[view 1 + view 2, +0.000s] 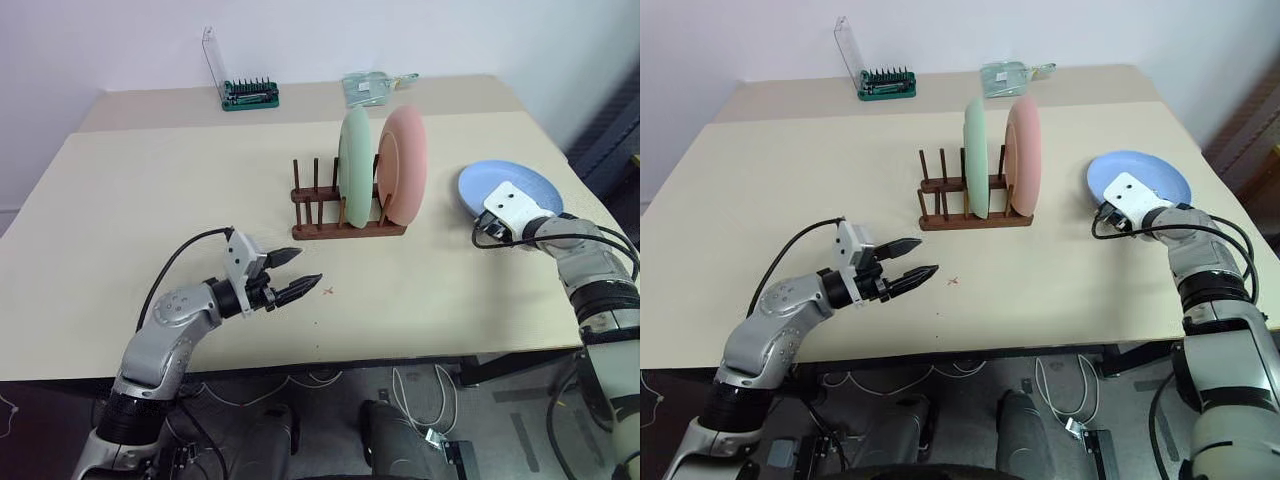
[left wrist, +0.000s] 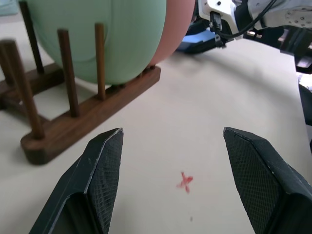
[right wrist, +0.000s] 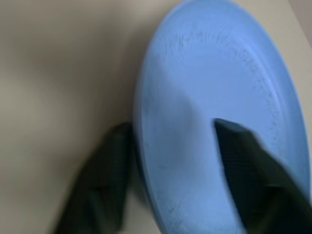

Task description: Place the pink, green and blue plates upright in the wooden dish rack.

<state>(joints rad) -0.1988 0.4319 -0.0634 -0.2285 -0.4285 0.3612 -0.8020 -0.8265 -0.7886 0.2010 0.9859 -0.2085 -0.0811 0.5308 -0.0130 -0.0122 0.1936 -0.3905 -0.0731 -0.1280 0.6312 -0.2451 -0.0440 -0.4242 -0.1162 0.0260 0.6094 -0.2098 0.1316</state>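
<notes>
The wooden dish rack (image 1: 318, 229) stands mid-table. The green plate (image 1: 353, 165) and the pink plate (image 1: 406, 165) stand upright in its right end, side by side. To the right of the rack, the blue plate (image 1: 522, 182) lies on the table. My right gripper (image 3: 173, 129) is at its near rim, open, with one finger (image 3: 105, 165) outside and under the edge and the other on the plate's top face. My left gripper (image 1: 308, 267) hovers open and empty in front of the rack, pointing to the right.
A small red cross (image 1: 328, 291) is marked on the tabletop just past my left fingertips. At the back edge stand a green bit set with a clear lid (image 1: 249, 95) and a clear packet (image 1: 368, 88). The rack's left pegs are free.
</notes>
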